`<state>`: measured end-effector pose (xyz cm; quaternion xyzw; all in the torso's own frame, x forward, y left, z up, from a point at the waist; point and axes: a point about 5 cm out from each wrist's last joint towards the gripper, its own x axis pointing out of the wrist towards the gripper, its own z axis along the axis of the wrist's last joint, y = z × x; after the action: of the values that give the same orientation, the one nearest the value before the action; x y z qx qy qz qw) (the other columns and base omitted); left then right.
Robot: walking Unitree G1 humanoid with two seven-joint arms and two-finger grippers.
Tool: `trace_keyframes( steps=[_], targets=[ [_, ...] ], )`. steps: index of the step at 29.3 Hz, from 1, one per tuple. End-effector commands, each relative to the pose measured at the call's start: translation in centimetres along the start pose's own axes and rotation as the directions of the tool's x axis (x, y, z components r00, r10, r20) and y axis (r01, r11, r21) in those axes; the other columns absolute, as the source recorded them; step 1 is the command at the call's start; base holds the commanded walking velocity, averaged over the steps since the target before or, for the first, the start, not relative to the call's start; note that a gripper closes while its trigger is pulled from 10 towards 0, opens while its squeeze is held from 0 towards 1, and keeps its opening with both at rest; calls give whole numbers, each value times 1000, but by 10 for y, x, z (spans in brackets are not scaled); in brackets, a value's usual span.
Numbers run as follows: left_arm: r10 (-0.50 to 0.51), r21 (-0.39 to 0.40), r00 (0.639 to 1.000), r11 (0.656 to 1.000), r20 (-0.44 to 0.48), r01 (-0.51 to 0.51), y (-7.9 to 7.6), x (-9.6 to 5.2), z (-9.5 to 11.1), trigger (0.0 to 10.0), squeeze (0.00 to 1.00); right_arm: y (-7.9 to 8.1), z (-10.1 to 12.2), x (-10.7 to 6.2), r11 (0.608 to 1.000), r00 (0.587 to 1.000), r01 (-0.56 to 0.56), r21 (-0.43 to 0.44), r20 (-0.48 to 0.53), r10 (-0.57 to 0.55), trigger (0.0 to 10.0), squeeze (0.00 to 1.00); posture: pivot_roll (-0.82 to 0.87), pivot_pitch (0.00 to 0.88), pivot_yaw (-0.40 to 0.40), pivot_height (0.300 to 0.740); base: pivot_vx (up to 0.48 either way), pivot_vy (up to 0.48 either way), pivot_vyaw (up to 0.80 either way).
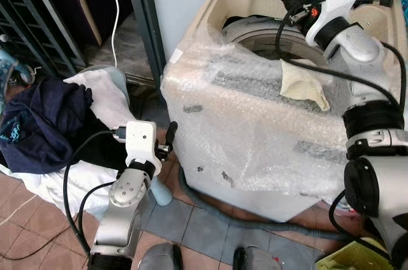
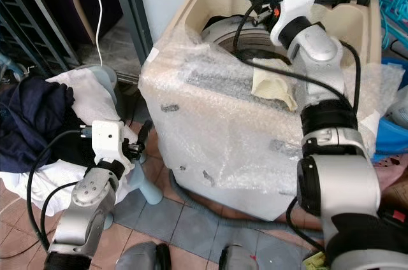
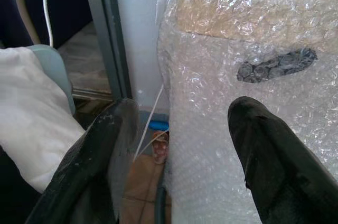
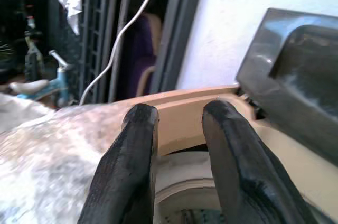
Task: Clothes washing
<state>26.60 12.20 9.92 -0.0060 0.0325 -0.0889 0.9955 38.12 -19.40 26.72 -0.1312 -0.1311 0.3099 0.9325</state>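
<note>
A beige top-loading washing machine (image 1: pixel 255 130) wrapped in bubble wrap stands with its dark lid (image 4: pixel 296 60) raised and its drum (image 1: pixel 261 35) exposed. A pale yellow cloth (image 1: pixel 305 84) lies draped over the front rim. My right arm (image 1: pixel 347 34) reaches over the machine. Its gripper (image 4: pixel 179 118) hovers above the drum's rim, open by a narrow gap, holding nothing. My left gripper (image 3: pixel 179 113) is low beside the machine's left corner, open and empty. To the left, a navy garment (image 1: pixel 44 123) lies on white laundry (image 1: pixel 99 95), heaped over a light blue stool (image 1: pixel 159 190).
A dark metal gate (image 1: pixel 38 21) and a grey door post (image 1: pixel 143 21) with a white cable (image 1: pixel 115 9) stand behind the heap. A grey hose (image 1: pixel 210 209) runs along the tiled floor under the machine. Blue hangers (image 2: pixel 392 9) and a blue tub (image 2: pixel 390 135) are on the right.
</note>
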Motion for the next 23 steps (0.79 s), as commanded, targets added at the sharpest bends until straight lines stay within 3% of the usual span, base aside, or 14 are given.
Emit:
trace_keyframes(
  steps=[1, 5, 8, 13, 17, 21, 23],
  targets=[
    [21, 0, 1000, 1000, -8, -21, 5, -2, -2, 10000, 0, -3, 5, -11, 996, 996, -91, 9, -13, 91, 10000, 1000, -25, 73, 43, 740, 0, 0, 0],
    [5, -1, 1000, 1000, -3, -5, 2, 1, -1, 10000, 0, -5, -7, -45, 972, 965, -235, -1, -124, 233, 10000, 1000, -32, 72, 53, 740, 0, 0, 0],
    [0, 3, 1000, 1000, -1, 0, 3, 2, 0, 10000, 0, -8, -7, -66, 938, 915, -346, -18, -226, 334, 10000, 1000, -34, 70, 58, 740, 0, 0, 0],
    [3, 6, 1000, 1000, 2, -3, 5, 2, 1, 10000, 0, -16, 0, -78, 928, 896, -372, 13, -255, 363, 10000, 1000, -27, 67, 58, 740, 0, 0, 0],
    [5, 6, 1000, 1000, 3, -5, 5, 2, 1, 10000, 0, -13, 1, -82, 908, 871, -417, 29, -274, 409, 10000, 1000, -25, 66, 59, 740, 0, 0, 0],
    [3, 8, 1000, 1000, 2, -3, 5, 1, 1, 10000, 0, -1, -17, -91, 859, 781, -505, 82, -381, 496, 10000, 1000, -23, 65, 58, 740, 0, 0, 0],
    [3, 8, 1000, 1000, 2, -3, 5, 1, 1, 10000, 0, 0, -21, -90, 861, 776, -503, 74, -400, 487, 10000, 1000, -23, 66, 59, 740, 0, 0, 0]
  ],
)
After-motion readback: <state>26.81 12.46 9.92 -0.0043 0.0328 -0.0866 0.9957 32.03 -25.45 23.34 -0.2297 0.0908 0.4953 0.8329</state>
